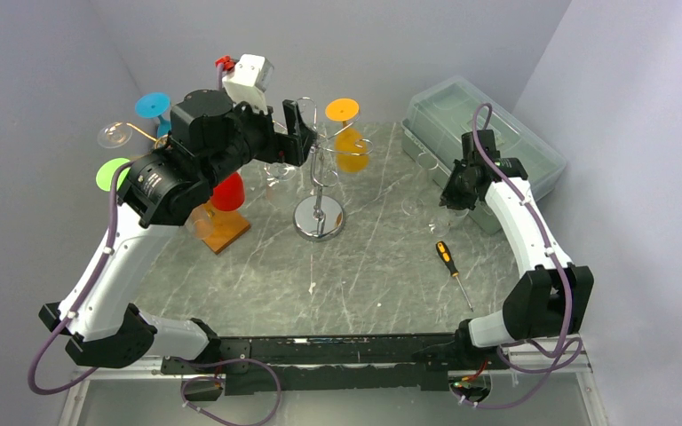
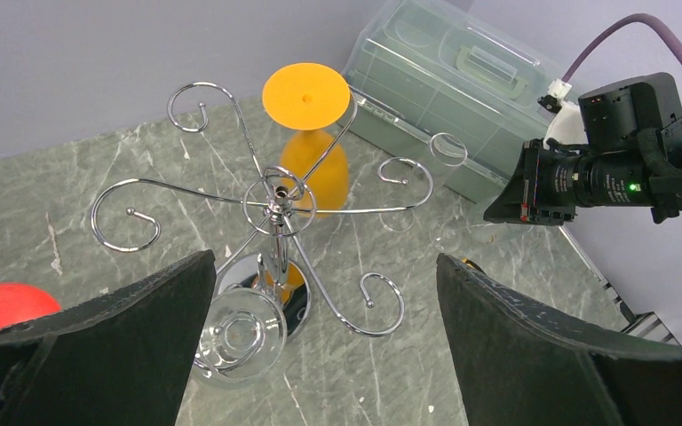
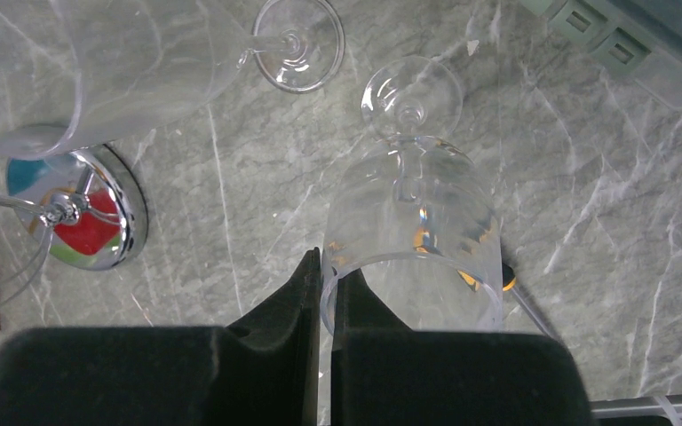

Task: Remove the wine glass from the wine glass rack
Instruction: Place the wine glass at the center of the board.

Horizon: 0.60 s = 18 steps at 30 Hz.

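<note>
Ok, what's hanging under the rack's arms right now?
An orange wine glass hangs upside down on the far side, a clear wine glass roughly opposite. The clear one partly hides the chrome base.

Grey, white-veined bench (image 1: 373, 266); chrome wine glass rack (image 2: 277, 200); an orange wine glass (image 2: 306, 98) and a clear wine glass (image 3: 413, 222).

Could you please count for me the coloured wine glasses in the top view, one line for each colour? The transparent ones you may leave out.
Orange glass: 1
Red glass: 1
Blue glass: 1
Green glass (only its foot shows): 1
Total: 4
</note>
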Motion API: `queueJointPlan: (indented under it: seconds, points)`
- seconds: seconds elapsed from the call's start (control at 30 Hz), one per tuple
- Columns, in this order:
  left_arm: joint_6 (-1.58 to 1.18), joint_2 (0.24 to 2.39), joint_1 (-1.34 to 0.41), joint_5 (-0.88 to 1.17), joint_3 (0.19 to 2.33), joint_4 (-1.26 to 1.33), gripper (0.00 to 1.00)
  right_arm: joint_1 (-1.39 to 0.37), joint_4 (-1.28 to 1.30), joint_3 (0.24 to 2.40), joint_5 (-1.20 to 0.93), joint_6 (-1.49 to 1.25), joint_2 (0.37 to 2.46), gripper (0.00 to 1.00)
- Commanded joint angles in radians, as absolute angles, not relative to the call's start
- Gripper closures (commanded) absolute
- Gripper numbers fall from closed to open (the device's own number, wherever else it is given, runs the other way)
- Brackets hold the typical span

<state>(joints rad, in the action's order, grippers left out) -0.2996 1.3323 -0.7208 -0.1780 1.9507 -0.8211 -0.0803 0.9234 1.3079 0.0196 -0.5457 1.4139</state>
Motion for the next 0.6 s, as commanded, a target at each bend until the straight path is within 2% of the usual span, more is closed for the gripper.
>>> queueJointPlan:
  seconds: [0.0, 0.57]
  points:
    - [-0.282, 1.333, -0.71, -0.178, 1.951, -0.804, 0.01, -0.074, 0.881, 1.346, 0.03, -0.522, 1.42, 0.96]
    - [-0.284, 1.341, -0.683, -0.162, 1.942, -0.805, 0.0, -0.075, 0.868, 1.404, 0.053, -0.514, 1.448, 0.67]
